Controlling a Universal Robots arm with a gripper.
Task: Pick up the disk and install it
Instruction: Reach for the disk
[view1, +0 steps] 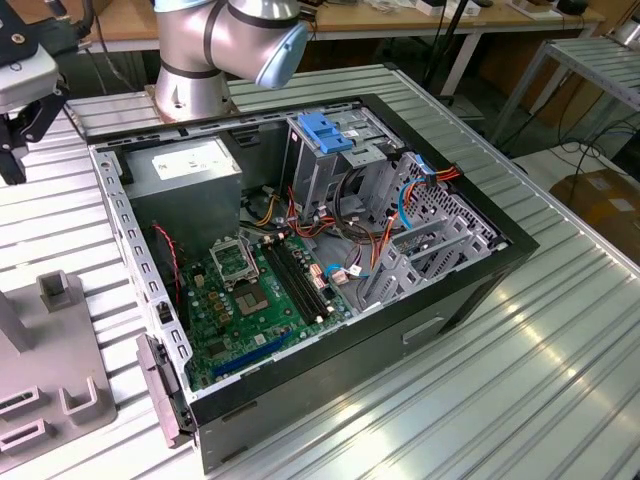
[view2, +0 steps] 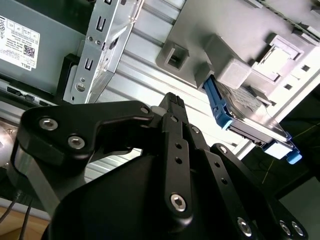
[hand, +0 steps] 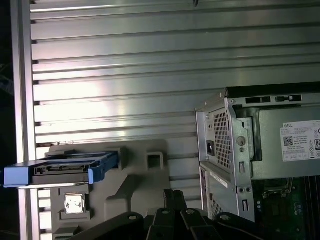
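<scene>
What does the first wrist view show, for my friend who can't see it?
The disk, in its blue frame, sits in a grey holder on the ribbed metal table. An open computer case lies beside the holder, and the black gripper is nearest the camera.

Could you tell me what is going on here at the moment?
A robot arm is set to install a disk in an open computer case. The disk, in its blue frame, stands on edge in a grey holder on the table beside the case, not yet picked up. The gripper, shut and empty, hangs above the table, apart from the disk.
</scene>
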